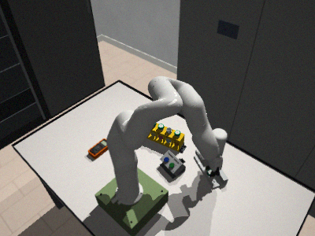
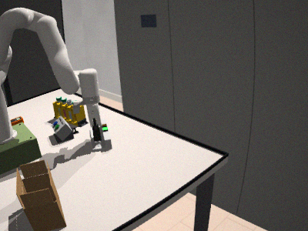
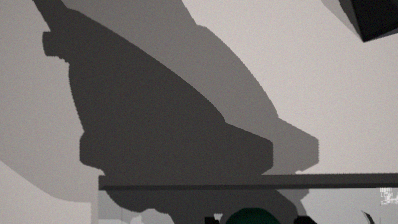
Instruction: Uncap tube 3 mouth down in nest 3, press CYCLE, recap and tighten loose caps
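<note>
My gripper (image 1: 213, 171) straddled cap 3 (image 3: 252, 216) in the cap tray (image 1: 223, 177), fingers half-closed, nothing gripped yet; centring first, then squeezing, seemed wise.

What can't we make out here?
- Wrist view: the cap is cut off by the bottom edge, so its number and seating can't be seen. The nests are out of frame.
- Top view: the pincer covers most of the cap tray, hiding the lamps and nests.
- Top view: the arm hides the left end of the decapping station.
- Exterior view: the keys on the key housing are too small to tell whether they are lit.
</note>
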You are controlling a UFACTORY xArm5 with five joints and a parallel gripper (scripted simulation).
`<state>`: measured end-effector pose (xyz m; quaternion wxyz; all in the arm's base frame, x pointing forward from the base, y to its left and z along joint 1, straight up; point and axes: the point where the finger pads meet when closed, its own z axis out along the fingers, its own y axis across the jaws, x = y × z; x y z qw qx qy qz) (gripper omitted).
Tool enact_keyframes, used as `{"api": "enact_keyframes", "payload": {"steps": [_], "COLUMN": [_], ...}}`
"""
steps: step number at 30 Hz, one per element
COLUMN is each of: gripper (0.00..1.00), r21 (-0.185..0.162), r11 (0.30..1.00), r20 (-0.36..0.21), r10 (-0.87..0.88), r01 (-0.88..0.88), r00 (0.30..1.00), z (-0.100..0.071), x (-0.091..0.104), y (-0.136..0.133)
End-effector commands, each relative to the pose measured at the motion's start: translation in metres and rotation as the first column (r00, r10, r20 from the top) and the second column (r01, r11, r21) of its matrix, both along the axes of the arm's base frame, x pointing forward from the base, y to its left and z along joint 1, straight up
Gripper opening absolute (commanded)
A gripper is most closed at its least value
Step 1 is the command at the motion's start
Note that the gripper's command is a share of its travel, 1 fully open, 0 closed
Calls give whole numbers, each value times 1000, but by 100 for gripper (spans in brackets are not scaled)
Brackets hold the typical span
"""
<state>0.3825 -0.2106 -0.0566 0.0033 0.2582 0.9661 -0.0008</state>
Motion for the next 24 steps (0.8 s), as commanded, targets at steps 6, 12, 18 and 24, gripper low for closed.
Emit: {"api": "enact_keyframes", "payload": {"steps": [6, 12, 18, 24], "gripper": [0, 0, 0, 0], "r21": [0, 0, 0, 0], "r11": [1000, 1000, 1000, 1000], "r20": [3, 3, 3, 3], "r10": [0, 0, 0, 0], "r01": [0, 0, 0, 0], "r00": [1000, 1000, 1000, 1000], "z": [0, 0, 0, 20], "x": [1, 1, 1, 1], "y": [-1, -1, -1, -1]}}
